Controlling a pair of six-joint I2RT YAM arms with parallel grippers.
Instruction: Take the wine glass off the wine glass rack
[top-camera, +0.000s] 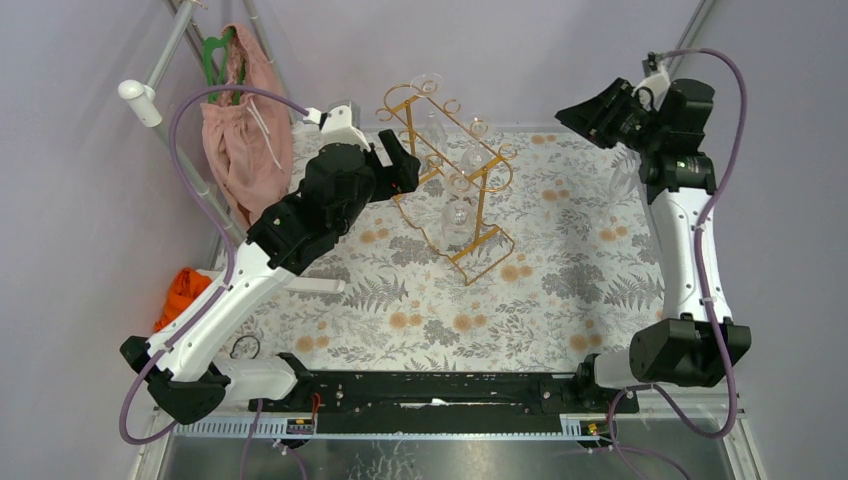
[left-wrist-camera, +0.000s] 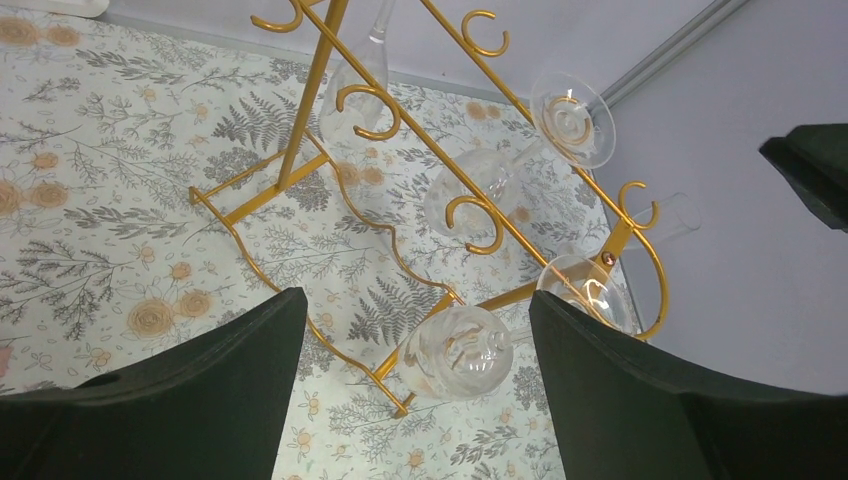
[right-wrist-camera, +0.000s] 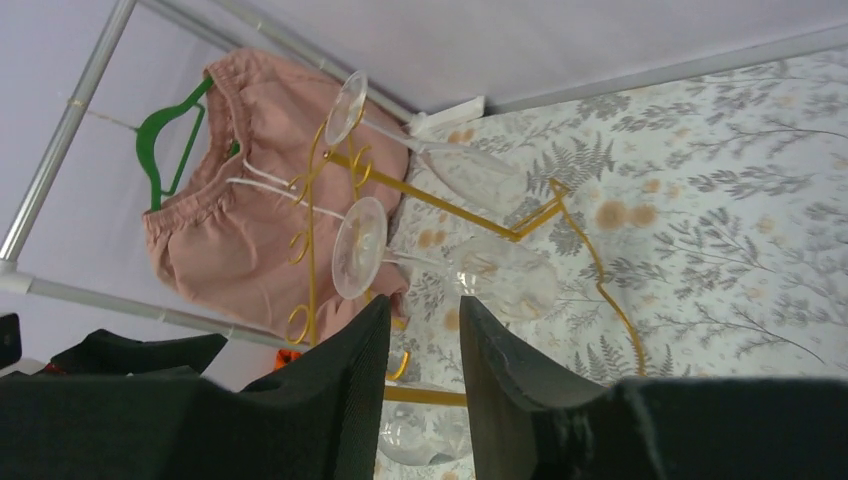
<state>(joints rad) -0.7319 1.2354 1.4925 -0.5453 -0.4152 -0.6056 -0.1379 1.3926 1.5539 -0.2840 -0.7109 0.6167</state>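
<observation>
The gold wire wine glass rack (top-camera: 470, 190) stands at the back middle of the floral table, with several clear wine glasses hanging upside down on it. The nearest wine glass (top-camera: 457, 215) hangs at the rack's front end. My left gripper (top-camera: 400, 160) is open and empty just left of the rack. In the left wrist view the rack (left-wrist-camera: 310, 110) fills the frame, and a glass bowl (left-wrist-camera: 455, 352) lies beyond the gap of the wide-open gripper (left-wrist-camera: 415, 310), untouched. My right gripper (top-camera: 572, 118) is raised at the back right, apart from the rack. In its wrist view it (right-wrist-camera: 425, 310) is narrowly open and empty, facing the rack (right-wrist-camera: 440, 195) and a glass (right-wrist-camera: 505, 275).
A pink garment (top-camera: 240, 130) on a green hanger (top-camera: 215, 55) hangs from a metal stand at the back left, close behind the left arm. An orange object (top-camera: 180, 290) lies off the table's left edge. A white block (top-camera: 315, 285) lies on the cloth under the left arm.
</observation>
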